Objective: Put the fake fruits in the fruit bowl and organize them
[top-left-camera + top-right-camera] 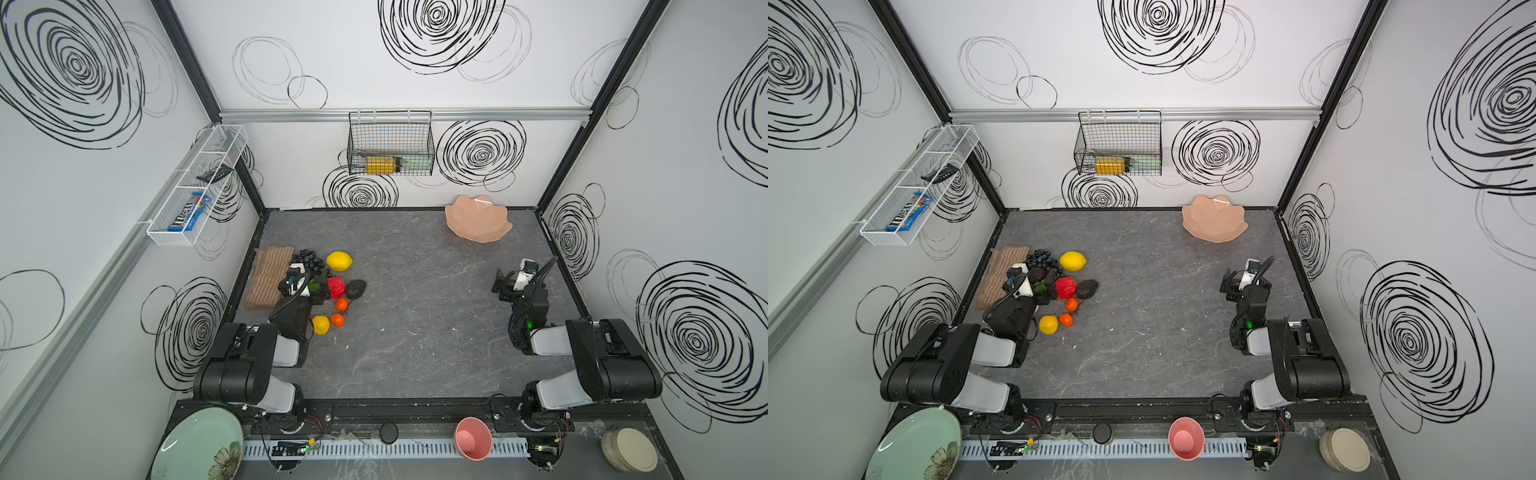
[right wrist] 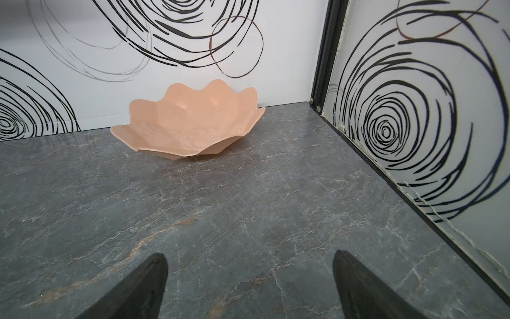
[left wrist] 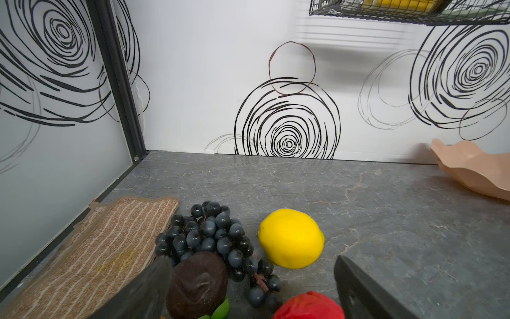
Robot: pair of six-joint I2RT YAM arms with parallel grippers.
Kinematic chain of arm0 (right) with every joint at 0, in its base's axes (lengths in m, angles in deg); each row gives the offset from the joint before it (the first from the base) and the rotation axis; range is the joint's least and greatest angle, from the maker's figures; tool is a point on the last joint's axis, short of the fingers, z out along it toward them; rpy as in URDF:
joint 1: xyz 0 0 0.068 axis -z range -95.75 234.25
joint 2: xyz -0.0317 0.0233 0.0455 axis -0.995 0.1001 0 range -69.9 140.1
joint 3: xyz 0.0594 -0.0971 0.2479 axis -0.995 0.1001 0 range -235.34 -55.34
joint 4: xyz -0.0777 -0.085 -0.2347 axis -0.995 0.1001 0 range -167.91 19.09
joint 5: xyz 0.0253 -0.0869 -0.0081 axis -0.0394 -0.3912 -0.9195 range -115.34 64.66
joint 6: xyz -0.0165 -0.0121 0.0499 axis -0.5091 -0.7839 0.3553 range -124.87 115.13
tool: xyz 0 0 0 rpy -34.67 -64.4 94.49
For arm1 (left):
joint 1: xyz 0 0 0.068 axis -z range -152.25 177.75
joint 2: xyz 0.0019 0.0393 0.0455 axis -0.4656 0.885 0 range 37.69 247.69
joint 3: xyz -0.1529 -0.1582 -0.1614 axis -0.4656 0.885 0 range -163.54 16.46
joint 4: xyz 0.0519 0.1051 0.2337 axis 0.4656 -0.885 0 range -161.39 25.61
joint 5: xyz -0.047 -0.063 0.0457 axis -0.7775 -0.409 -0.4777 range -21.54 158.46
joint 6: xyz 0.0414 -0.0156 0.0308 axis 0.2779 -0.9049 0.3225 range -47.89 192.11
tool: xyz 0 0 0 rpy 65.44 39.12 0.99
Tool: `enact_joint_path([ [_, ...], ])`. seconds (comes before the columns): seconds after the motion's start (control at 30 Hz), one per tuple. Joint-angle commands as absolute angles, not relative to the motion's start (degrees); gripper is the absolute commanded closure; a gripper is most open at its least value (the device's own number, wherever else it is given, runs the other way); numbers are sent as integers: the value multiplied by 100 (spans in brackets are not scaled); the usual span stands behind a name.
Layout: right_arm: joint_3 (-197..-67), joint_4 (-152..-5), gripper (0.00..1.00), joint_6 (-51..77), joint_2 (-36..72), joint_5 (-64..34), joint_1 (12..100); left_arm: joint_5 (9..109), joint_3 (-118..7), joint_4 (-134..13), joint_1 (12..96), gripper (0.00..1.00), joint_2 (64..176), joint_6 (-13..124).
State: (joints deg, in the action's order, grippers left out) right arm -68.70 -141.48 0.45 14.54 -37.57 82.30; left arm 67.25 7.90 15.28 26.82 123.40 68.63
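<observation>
Fake fruits point(image 1: 336, 286) sit beneath the lowered left claw point(image 3: 252, 262), spread wide, while the right claw point(image 2: 248, 256), equally spread, hangs low over the table point(image 2: 248, 193) facing the fruit bowl point(image 2: 190, 124).

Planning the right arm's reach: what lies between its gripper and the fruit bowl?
Nothing: only bare tabletop from the right gripper to the fruit bowl, seen in the right wrist view.
</observation>
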Motion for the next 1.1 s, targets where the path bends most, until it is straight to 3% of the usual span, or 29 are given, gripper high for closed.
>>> enact_joint_path([
  [0.0, -6958, -14185, 3, 47, 1458, -3745, 8241, 6593, 837, 1989, 2643, 4, 12382, 6829],
  [0.33, -6806, -14217, 3, -239, 1109, -3515, 8105, 6216, 1224, 2252, 2773, 4, 11850, 7144],
  [0.53, -6384, -14299, 3, -617, 235, -3832, 7699, 7407, 1141, 748, 3389, 4, 10270, 7345],
  [0.67, -6823, -12816, 3, -846, -733, -3819, 7340, 8222, 776, -374, 4064, 4, 9277, 6896],
  [0.83, -7422, -11470, 3, 645, -1779, -3449, 7300, 9767, -119, -2729, 5195, 4, 8273, 5190],
  [1.07, -8063, -9676, 3, 2394, -2244, -3131, 7525, 8590, -334, -5118, 5295, 4, 6977, 3505],
])
